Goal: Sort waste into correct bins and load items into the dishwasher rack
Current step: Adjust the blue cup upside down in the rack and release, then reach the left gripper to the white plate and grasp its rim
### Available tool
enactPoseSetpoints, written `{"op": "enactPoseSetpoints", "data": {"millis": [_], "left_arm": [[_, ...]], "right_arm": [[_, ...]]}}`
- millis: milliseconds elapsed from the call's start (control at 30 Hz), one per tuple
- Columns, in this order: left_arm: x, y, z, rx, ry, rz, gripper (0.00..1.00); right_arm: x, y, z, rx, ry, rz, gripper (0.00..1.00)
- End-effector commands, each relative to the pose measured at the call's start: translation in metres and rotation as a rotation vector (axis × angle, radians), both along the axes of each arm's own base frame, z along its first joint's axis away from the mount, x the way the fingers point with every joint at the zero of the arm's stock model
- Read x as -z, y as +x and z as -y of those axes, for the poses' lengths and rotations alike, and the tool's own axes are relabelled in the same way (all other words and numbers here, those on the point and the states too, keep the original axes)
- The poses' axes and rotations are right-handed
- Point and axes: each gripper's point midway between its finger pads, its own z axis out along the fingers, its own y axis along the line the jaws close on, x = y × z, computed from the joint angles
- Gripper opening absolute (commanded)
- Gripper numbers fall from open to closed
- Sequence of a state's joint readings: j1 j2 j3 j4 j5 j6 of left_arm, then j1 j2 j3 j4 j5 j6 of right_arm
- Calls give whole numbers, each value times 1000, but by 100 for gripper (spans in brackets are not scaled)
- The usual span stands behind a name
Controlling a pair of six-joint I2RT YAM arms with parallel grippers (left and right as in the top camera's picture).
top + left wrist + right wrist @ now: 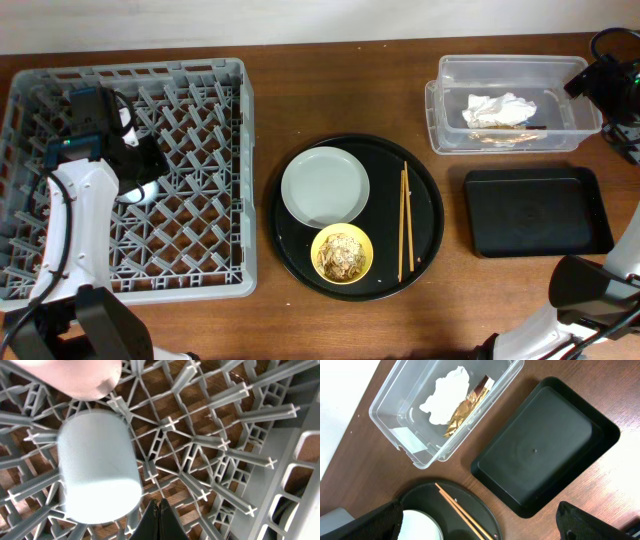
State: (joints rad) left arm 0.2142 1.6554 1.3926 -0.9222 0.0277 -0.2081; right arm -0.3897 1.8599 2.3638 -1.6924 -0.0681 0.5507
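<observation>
The grey dishwasher rack (130, 70) fills the left of the table. A light-blue cup (97, 467) stands mouth down among its pegs (210, 440), and a pink cup (70, 377) sits just beyond it. My left gripper (158, 510) is shut and empty, just right of the blue cup (140, 192). My right gripper (480, 527) hangs open high over the right side. Below it lie the chopsticks (465, 512), the clear tub (380, 407) holding a white napkin (445, 392), and the black rectangular tray (540, 445). The grey plate (325, 186) and the yellow bowl (342, 254) of food scraps sit on the round tray.
The round black tray (425, 200) lies mid-table with the chopsticks (405, 220) along its right side. A crinkled golden-brown wrapper (462, 410) lies in the tub beside the napkin. The tub (440, 70) is at the back right, the rectangular tray (538, 210) in front of it.
</observation>
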Motion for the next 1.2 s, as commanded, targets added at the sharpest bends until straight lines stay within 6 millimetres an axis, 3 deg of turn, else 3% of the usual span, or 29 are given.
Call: {"op": "enactPoseSetpoints", "data": {"millis": [0,167,267,333,467,500,533,567,600,700,767,800,833,933,1000,1167], "left_arm": [[0,0,-15,-136,-13,9,0],[-5,-6,-30,-212,-71,31,0],[-27,-6,-27,-192,-128,103,0],[-49,-4,-12,-98,-164,177,0],[-109,-11,52,159,-344,351,2],[-118,-14,66,200,-378,371,13],[-127,-18,82,249,-409,389,38],[-132,-21,96,289,-431,394,55],[-134,-23,110,328,-450,390,67],[-131,-31,153,444,-484,352,81],[-126,-37,193,554,-502,318,88],[-125,-39,212,610,-511,311,99],[-124,-44,235,675,-521,302,99],[-126,-51,264,761,-529,312,99],[-125,-50,274,788,-499,325,99],[-94,-48,297,783,-360,239,99]], "right_arm": [[1,-3,3,13,-7,-10,99],[1,-3,3,13,-7,-10,99],[1,-3,3,13,-7,-10,99],[1,-3,3,13,-7,-10,99],[1,-3,3,13,-7,-10,99],[1,-3,3,13,-7,-10,99],[1,-3,3,13,-7,-10,99],[1,-3,3,13,-7,-10,99],[1,-3,3,13,-7,-10,99],[1,-3,3,13,-7,-10,99],[1,-3,3,13,-7,-10,99],[1,-3,3,13,-7,-10,99],[1,-3,3,13,-7,-10,99],[1,-3,3,13,-7,-10,99],[1,-3,3,13,-7,-10,99],[1,-3,3,13,-7,-10,99]]}}
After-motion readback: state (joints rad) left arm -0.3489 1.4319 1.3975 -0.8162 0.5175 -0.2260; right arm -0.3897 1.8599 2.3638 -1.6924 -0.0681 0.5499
